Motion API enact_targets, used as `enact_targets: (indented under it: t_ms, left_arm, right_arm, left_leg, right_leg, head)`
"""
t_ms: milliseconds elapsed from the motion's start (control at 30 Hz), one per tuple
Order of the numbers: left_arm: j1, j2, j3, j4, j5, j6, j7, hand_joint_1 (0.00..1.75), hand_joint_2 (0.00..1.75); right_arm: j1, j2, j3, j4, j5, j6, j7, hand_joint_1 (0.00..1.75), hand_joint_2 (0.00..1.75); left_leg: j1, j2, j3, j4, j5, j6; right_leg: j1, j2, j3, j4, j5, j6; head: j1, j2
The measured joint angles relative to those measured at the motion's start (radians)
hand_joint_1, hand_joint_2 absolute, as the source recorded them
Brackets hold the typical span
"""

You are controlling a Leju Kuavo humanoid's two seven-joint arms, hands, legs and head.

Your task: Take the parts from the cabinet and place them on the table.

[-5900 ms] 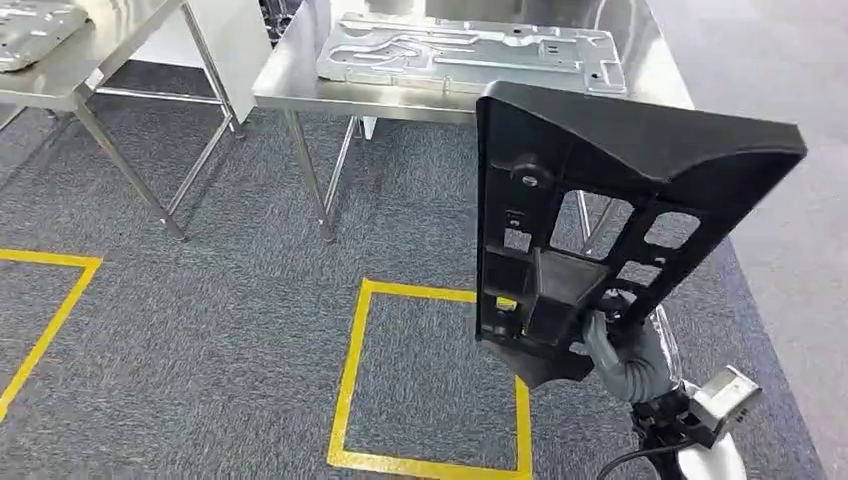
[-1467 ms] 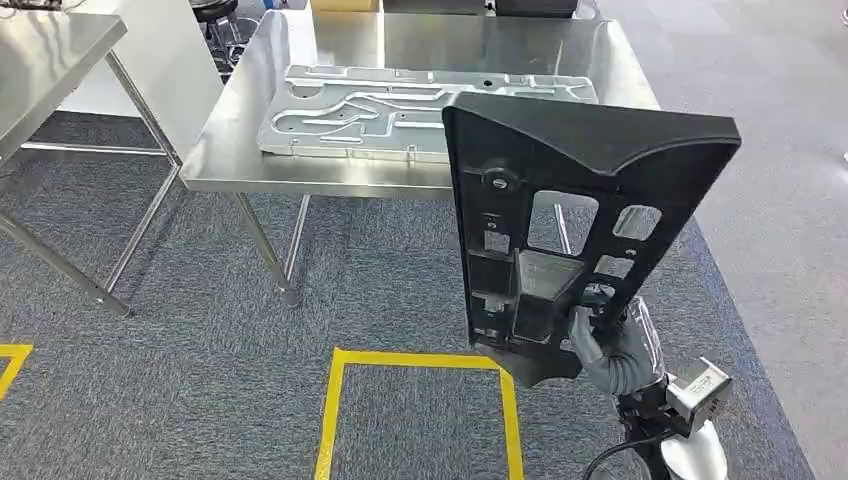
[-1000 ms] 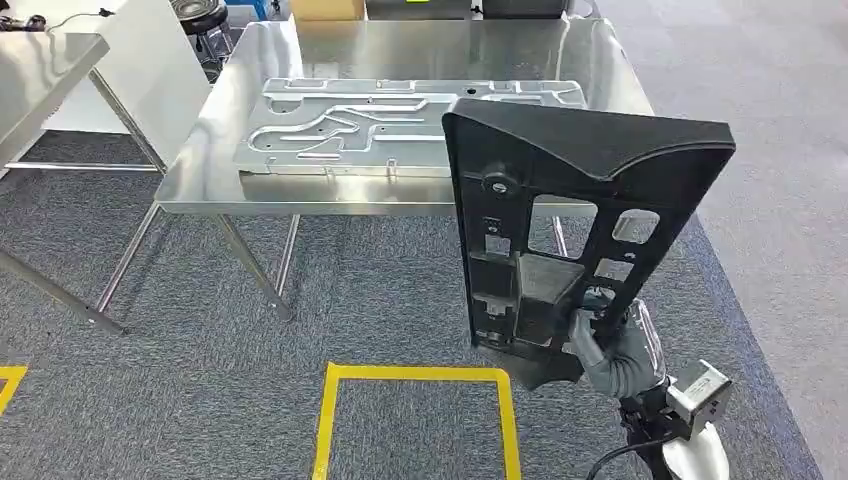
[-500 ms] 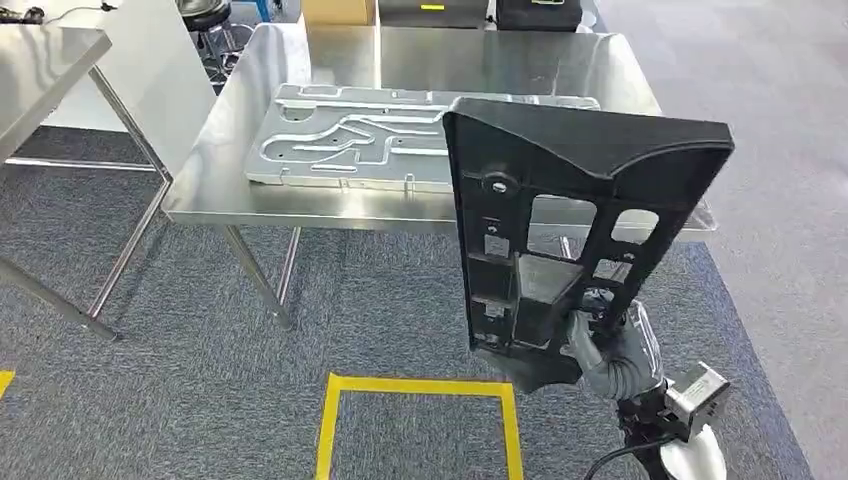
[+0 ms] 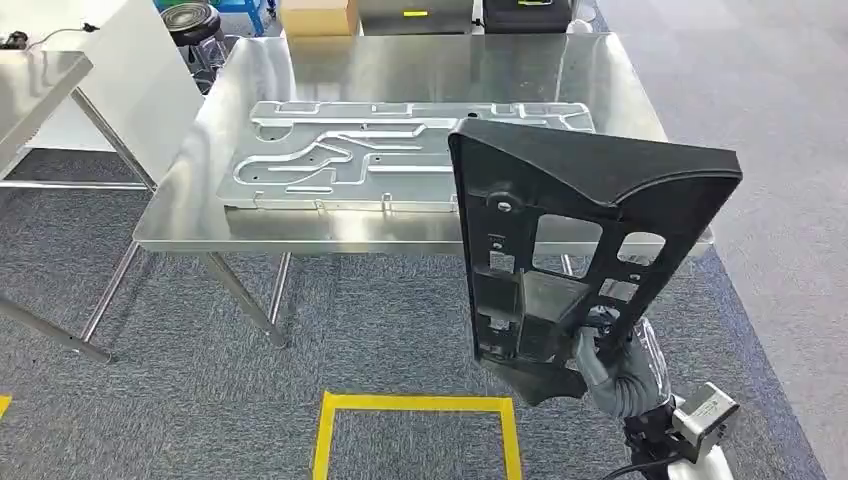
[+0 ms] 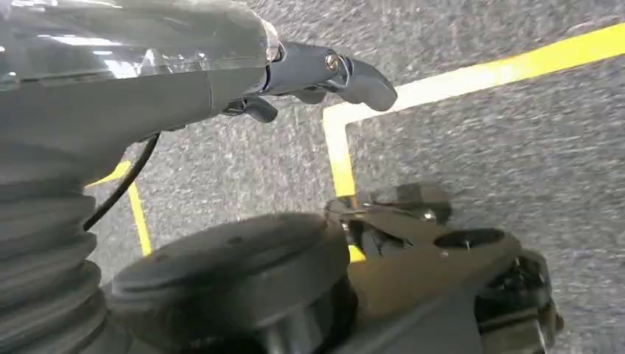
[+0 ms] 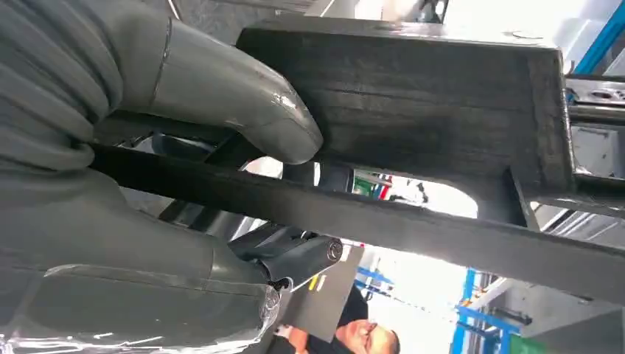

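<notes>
Ahead lies the table (image 5: 300,232); right hand (image 5: 612,362) grips the upright panel (image 5: 570,240) by its lower end.

Yellow tape square (image 5: 417,405) on grey carpet (image 5: 180,400), bottom centre. Cardboard box (image 5: 318,15) top centre, black stool (image 5: 192,20) and white panel (image 5: 130,75) upper left.

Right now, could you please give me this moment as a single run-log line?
right hand: grips black plastic panel upright | left hand: holds nothing, near floor | steel table: ahead, holds stamped metal plate | placement: not yet done
</notes>
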State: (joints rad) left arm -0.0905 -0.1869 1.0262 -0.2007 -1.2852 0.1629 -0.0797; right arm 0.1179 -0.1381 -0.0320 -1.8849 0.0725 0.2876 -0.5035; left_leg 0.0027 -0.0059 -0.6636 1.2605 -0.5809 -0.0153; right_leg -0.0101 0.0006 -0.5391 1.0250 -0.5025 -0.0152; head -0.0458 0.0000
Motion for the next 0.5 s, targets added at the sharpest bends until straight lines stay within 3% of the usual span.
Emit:
enact_targets:
  t_ms: [67,100,133,200,233,267,300,333,400,433,467,500]
  left_arm:
    - [0.003,0.0,0.0,0.0,-0.001,0.002,0.001,0.0,1.75]
    - [0.009,0.001,0.0,0.0,-0.002,0.002,0.0,0.0,1.75]
    - [0.009,0.002,0.0,0.0,-0.002,0.002,0.0,0.0,1.75]
    - [0.012,0.003,0.0,0.0,-0.002,0.001,0.001,0.0,1.75]
    - [0.012,0.003,0.0,0.0,-0.002,0.001,0.001,0.0,1.75]
    - [0.011,0.002,0.0,0.0,-0.003,0.0,0.002,0.0,1.75]
    - [0.011,0.002,0.0,0.0,-0.003,-0.001,0.003,0.0,1.75]
    - [0.01,0.002,0.0,0.0,-0.003,-0.001,0.003,0.0,1.75]
    - [0.009,0.002,0.0,0.0,-0.003,-0.001,0.004,0.0,1.75]
    - [0.011,0.002,0.0,0.0,-0.003,-0.001,0.004,0.0,1.75]
    - [0.013,0.002,0.0,0.0,-0.002,-0.001,0.005,0.0,1.75]
    - [0.014,0.002,0.0,0.0,0.0,-0.001,0.005,0.0,1.75]
  right_arm:
    - [-0.002,0.0,0.0,0.0,0.0,0.0,0.002,1.75,1.75]
    - [-0.003,0.0,0.0,0.0,0.0,0.0,0.003,1.75,1.75]
    - [-0.004,0.0,0.0,0.0,0.0,0.0,0.005,1.75,1.75]
    - [-0.003,0.0,0.0,0.0,0.0,0.0,0.007,1.75,1.75]
    - [-0.003,0.0,0.0,-0.001,0.0,0.0,0.007,1.75,1.75]
    - [-0.005,0.0,0.001,-0.002,0.0,0.0,0.007,1.75,1.75]
    - [-0.007,0.0,0.002,-0.003,0.0,0.001,0.007,1.75,1.75]
    - [-0.013,0.0,0.002,-0.003,-0.001,0.001,0.006,1.75,1.75]
    - [-0.014,0.0,0.002,-0.002,-0.001,0.001,0.006,1.75,1.75]
    - [-0.013,0.0,0.003,-0.001,-0.001,0.001,0.007,1.75,1.75]
    - [-0.012,0.0,0.003,0.0,-0.001,0.001,0.007,1.75,1.75]
    - [-0.013,0.0,0.003,0.0,-0.001,0.002,0.007,1.75,1.75]
  left_leg:
    - [-0.006,0.0,0.051,-0.167,0.125,0.019]
    - [-0.012,0.001,0.062,-0.204,0.143,0.029]
    - [-0.017,0.001,0.055,-0.215,0.103,0.031]
    - [-0.019,-0.001,0.061,-0.236,0.132,0.042]
    - [-0.016,0.0,0.073,-0.244,0.132,0.047]
    - [-0.007,-0.001,0.097,-0.26,0.139,0.051]
    - [-0.008,-0.001,0.11,-0.267,0.138,0.055]
    - [-0.008,-0.001,0.115,-0.268,0.136,0.057]
    - [-0.008,-0.001,0.119,-0.268,0.126,0.059]
    - [-0.008,-0.001,0.123,-0.268,0.121,0.059]
    - [-0.007,-0.002,0.13,-0.268,0.115,0.058]
    - [-0.006,-0.003,0.14,-0.267,0.107,0.055]
  right_leg:
    - [0.003,0.001,0.028,-0.002,-0.018,0.002]
    - [0.003,0.001,0.037,-0.004,-0.024,0.005]
    - [0.004,0.002,0.036,-0.005,-0.026,0.011]
    - [0.004,0.0,0.043,0.002,-0.023,0.025]
    - [0.005,0.0,0.046,0.001,-0.015,0.032]
    - [0.003,-0.001,0.046,0.009,-0.025,0.034]
    - [0.001,0.0,0.038,0.038,-0.039,0.035]
    - [0.001,0.0,0.004,0.096,-0.068,0.04]
    - [-0.005,0.0,-0.095,0.24,-0.128,0.056]
    - [-0.007,0.0,-0.134,0.285,-0.139,0.061]
    - [-0.009,0.0,-0.154,0.287,-0.123,0.063]
    - [-0.013,0.0,-0.151,0.244,-0.081,0.066]
  head:
    - [0.0,0.0]
    - [0.0,0.0]
    - [0.0,0.0]
    - [0.0,0.0]
    - [0.0,0.0]
    - [0.0,0.0]
    - [0.0,0.0]
    - [0.0,0.0]
    - [0.0,0.0]
    - [0.0,0.0]
    - [0.0,0.0]
    - [0.0,0.0]
